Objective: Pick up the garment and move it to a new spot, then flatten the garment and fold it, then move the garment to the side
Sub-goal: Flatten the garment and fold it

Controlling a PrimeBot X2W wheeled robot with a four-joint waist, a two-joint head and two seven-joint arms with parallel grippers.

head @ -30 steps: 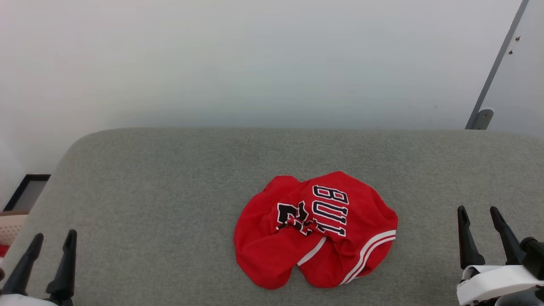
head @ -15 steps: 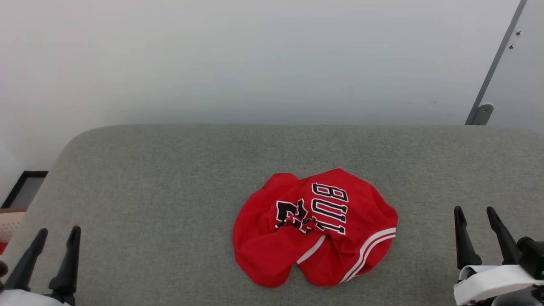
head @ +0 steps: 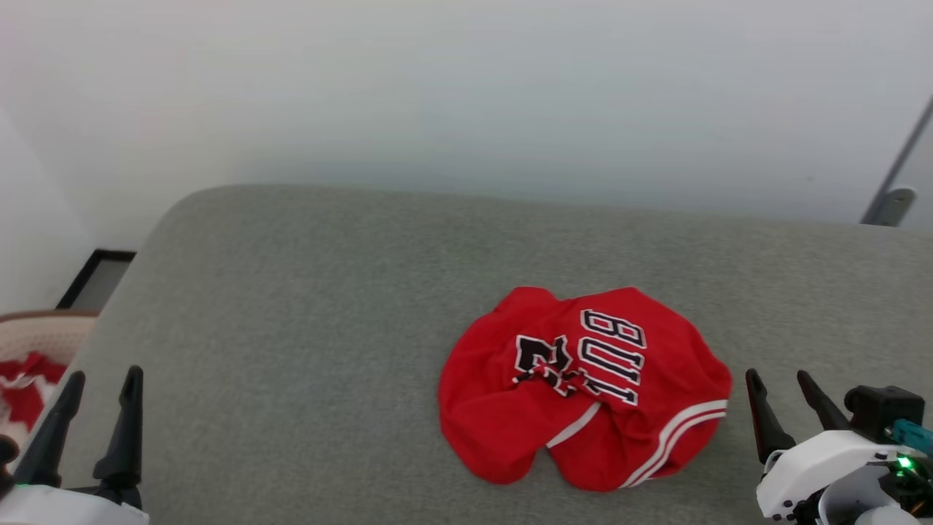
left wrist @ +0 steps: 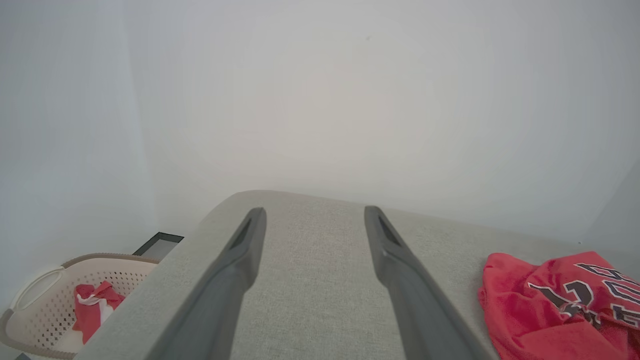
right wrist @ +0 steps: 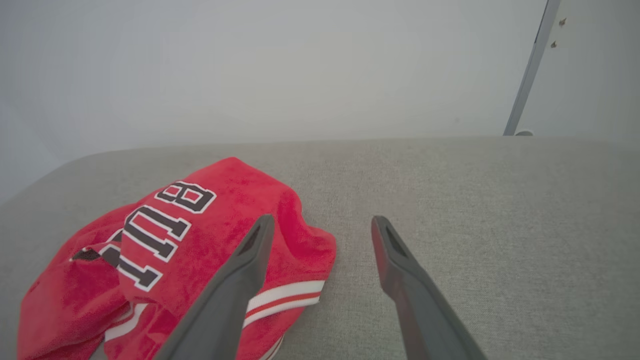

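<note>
Nearest the robot, the left gripper (head: pixel 104 374) sits at the lower left over the front of the grey fabric-covered table (head: pixel 291 328), its two dark fingers spread wide with nothing between them. At the lower right the right gripper (head: pixel 775 375) also has its fingers spread wide and empty, and a small green light glows on its white wrist housing.

Just to the left of the right gripper lies the garment (head: pixel 583 386), a red basketball jersey crumpled into a rounded heap on the table, right of centre and towards the front edge. Black white-outlined lettering and part of a number show on its upper folds, and a white-and-red striped trim runs along the edge nearest the right gripper. From the right wrist view one finger crosses in front of that trimmed edge; whether it touches the cloth cannot be told.

Off the table's left corner, lower down, stands a pale perforated laundry basket (left wrist: pixel 55 310) with red cloth (left wrist: pixel 92 305) in it. Behind the table rises a plain pale wall (head: pixel 437 87), with a slanting grey metal pole (head: pixel 900 157) at the far right.
</note>
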